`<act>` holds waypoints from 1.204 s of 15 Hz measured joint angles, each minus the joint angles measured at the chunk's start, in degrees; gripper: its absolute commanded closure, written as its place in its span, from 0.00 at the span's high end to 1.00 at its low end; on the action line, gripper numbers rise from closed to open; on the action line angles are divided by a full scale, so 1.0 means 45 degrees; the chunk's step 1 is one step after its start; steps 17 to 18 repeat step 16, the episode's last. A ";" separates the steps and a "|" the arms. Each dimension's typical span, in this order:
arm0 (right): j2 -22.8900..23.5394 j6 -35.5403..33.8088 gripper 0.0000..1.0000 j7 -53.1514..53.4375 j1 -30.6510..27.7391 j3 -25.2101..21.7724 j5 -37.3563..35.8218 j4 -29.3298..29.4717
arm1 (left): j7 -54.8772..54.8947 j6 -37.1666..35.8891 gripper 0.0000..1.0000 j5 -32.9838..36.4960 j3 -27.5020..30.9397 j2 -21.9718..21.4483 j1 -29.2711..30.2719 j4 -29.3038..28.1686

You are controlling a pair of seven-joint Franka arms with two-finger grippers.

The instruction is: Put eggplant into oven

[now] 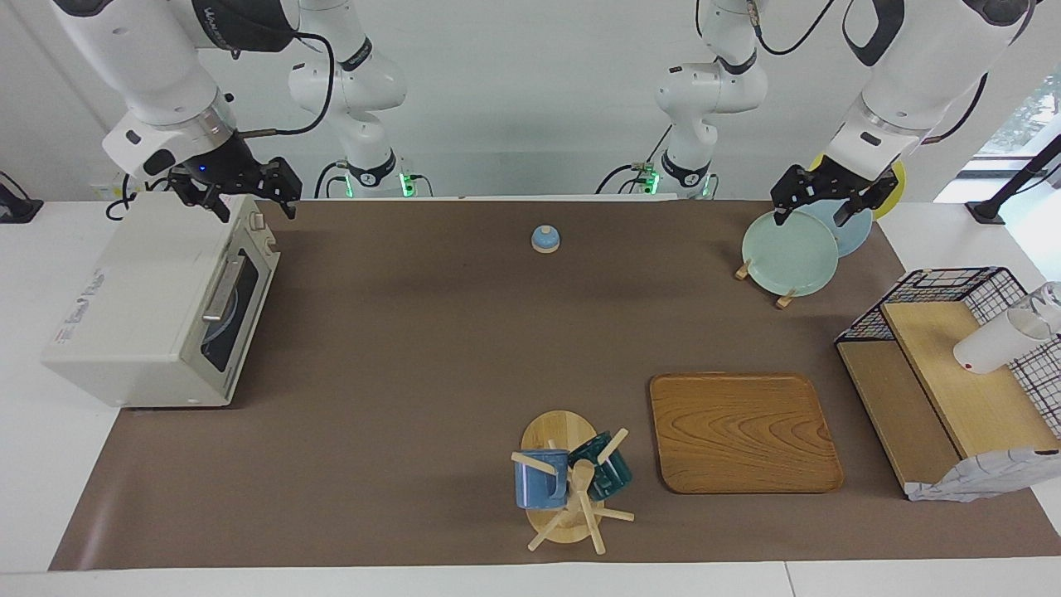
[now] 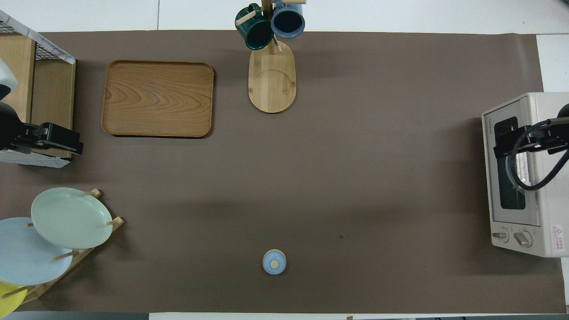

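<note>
Your right gripper [image 1: 234, 196] hung with fingers spread over the shut oven [image 1: 157, 307]; your left gripper [image 1: 823, 196], also spread, hung near the plates [image 1: 789, 252].

- The oven [image 2: 533, 178] is showing a small brand word along its door frame, too tiny to read.
- A red warning-triangle sticker [image 2: 557, 234] is sitting by its knobs, text illegible.

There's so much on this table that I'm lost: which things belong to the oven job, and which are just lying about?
Job: oven, door shut; right hand, open, over it. No eggplant in view.
Lying about: green plate; wooden tray; mug stand; small blue lid; wire shelf; left hand, waiting near the plate.
</note>
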 measured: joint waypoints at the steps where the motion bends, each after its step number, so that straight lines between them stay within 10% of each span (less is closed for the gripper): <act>1: 0.0000 0.0160 1.00 0.0000 0.0000 0.0000 0.0002 0.0001 | 0.0000 0.0000 1.00 0.0000 0.0000 0.0000 0.0000 0.0000; 18: 0.0042 0.0592 1.00 0.0000 -0.0014 -0.0004 -0.0003 0.0000 | 0.0000 0.0000 1.00 0.0000 0.0000 0.0000 0.0000 0.0000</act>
